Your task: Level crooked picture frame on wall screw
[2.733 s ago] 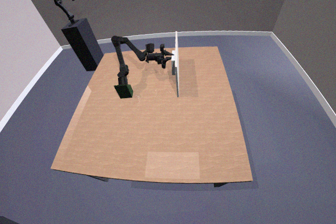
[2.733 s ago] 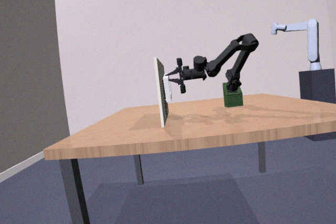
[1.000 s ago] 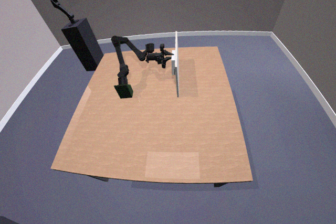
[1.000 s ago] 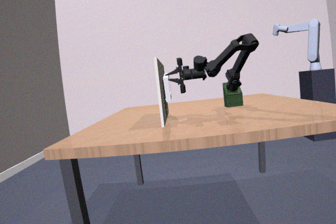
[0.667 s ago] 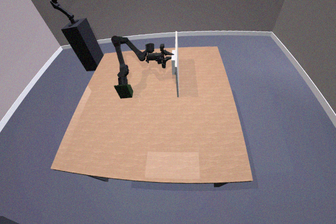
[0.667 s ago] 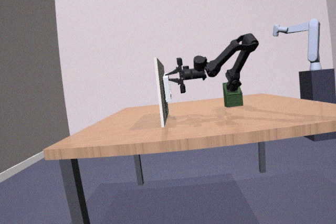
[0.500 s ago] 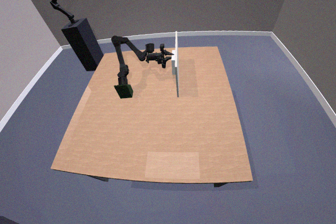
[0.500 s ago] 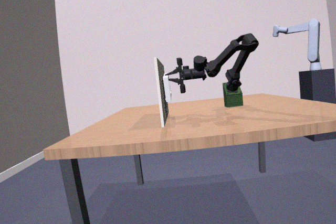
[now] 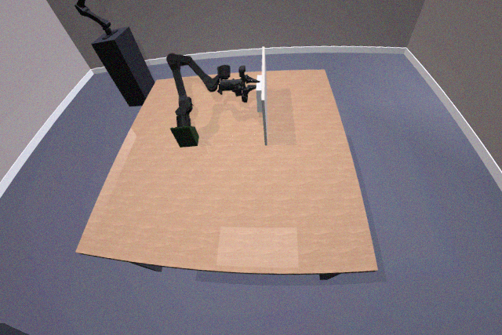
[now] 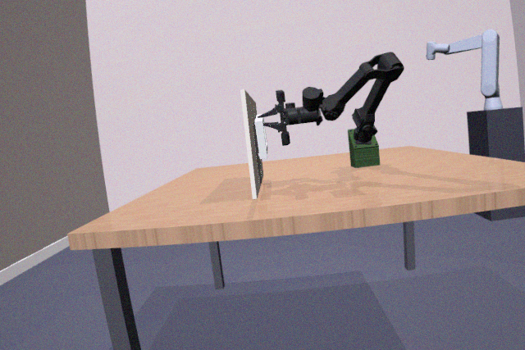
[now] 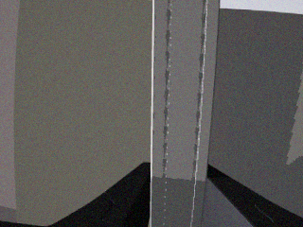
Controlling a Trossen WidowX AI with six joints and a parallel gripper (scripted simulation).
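Observation:
The picture frame, pale and seen nearly edge-on in the top and exterior views, is against the near face of the upright panel. My gripper is shut on the frame's top bar, one finger above it and one below. In the wrist view the grey bar runs nearly straight up and down between the two dark fingers. The screw and the notched strip are hidden. The top and exterior views are too edge-on to tell how level the frame is.
The panel stands upright on the wooden table. My arm rises from a green base block on the same side as the frame. Another arm stands on a dark pedestal beyond the table.

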